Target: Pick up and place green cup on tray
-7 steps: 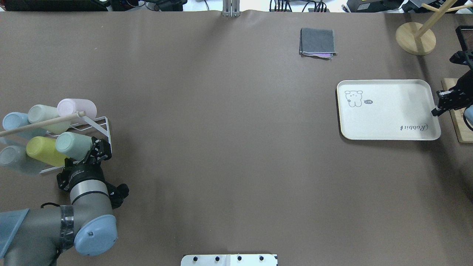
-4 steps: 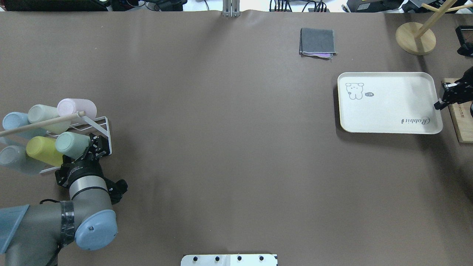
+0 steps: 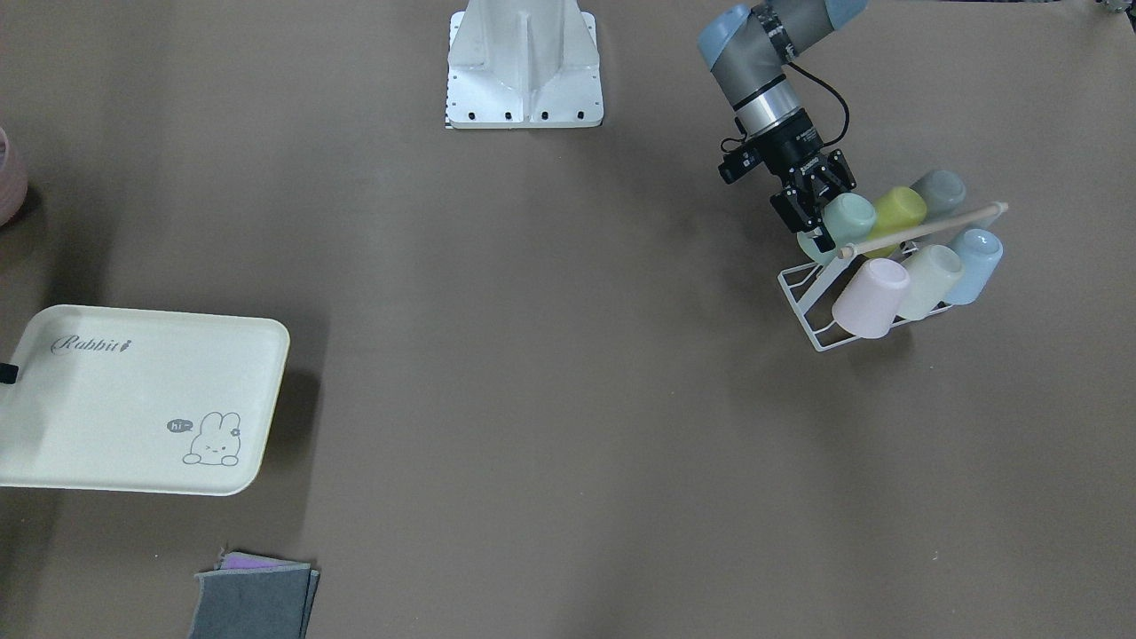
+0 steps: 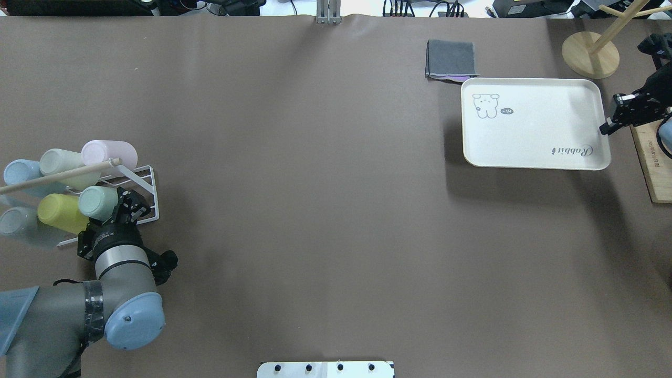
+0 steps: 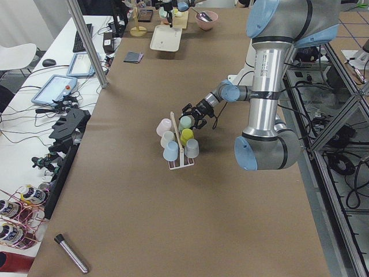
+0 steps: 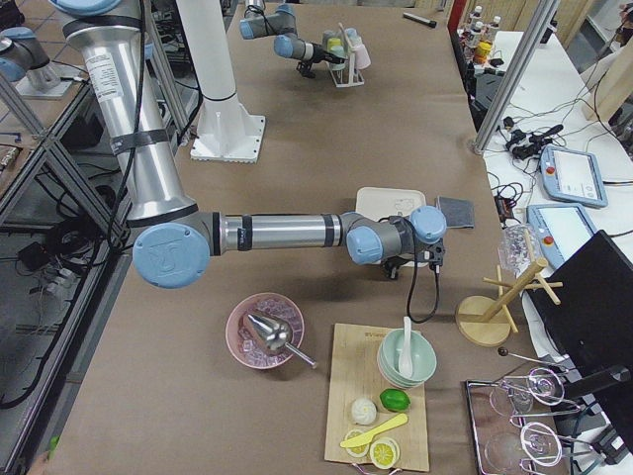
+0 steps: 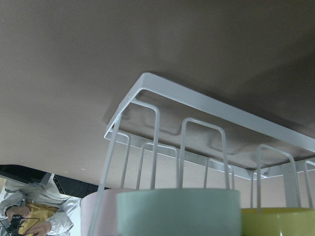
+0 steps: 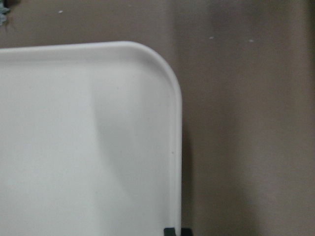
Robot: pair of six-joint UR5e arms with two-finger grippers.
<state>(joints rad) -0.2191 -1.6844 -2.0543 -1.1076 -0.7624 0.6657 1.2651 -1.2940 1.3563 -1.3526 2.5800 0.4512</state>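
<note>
The green cup (image 4: 97,202) sits mouth-down on the white wire rack (image 4: 143,177) at the table's left, beside a yellow-green cup (image 4: 60,212). My left gripper (image 4: 125,206) is open with its fingers on either side of the green cup's body (image 3: 849,217). The left wrist view shows the cup's rim close below the camera (image 7: 177,211). My right gripper (image 4: 605,127) is shut on the right edge of the cream tray (image 4: 535,126) and holds it above the table, with a shadow beneath. The tray also shows in the front view (image 3: 133,399) and the right wrist view (image 8: 74,147).
The rack holds several other pastel cups under a wooden dowel (image 4: 58,176). A folded grey cloth (image 4: 451,59) lies just behind the tray. A wooden stand (image 4: 590,52) and a wooden board (image 4: 656,168) are at the far right. The robot base (image 3: 524,71) is mid-table.
My right gripper has lifted the tray and carried it away from the robot and slightly left, near the grey cloth. My left gripper has pushed further along the green cup.
</note>
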